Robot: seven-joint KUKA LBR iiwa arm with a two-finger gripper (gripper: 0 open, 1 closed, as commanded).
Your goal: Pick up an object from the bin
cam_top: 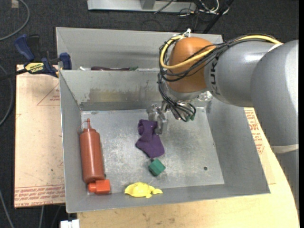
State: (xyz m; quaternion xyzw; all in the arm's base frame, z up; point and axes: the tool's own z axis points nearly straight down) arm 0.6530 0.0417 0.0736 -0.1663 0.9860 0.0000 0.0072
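My gripper (158, 123) hangs low over the middle of the bin, under the orange wrist cover. It is shut on the upper end of a purple cloth (150, 142), which is drawn up to the fingers and spreads out below onto the bin floor. A small green block (156, 167) lies just below the cloth's lower edge, touching or nearly touching it.
A red-brown squeeze bottle (91, 155) with an orange thing at its base lies along the left wall. A crumpled yellow thing (141, 190) sits by the front wall. The arm covers the bin's back right corner.
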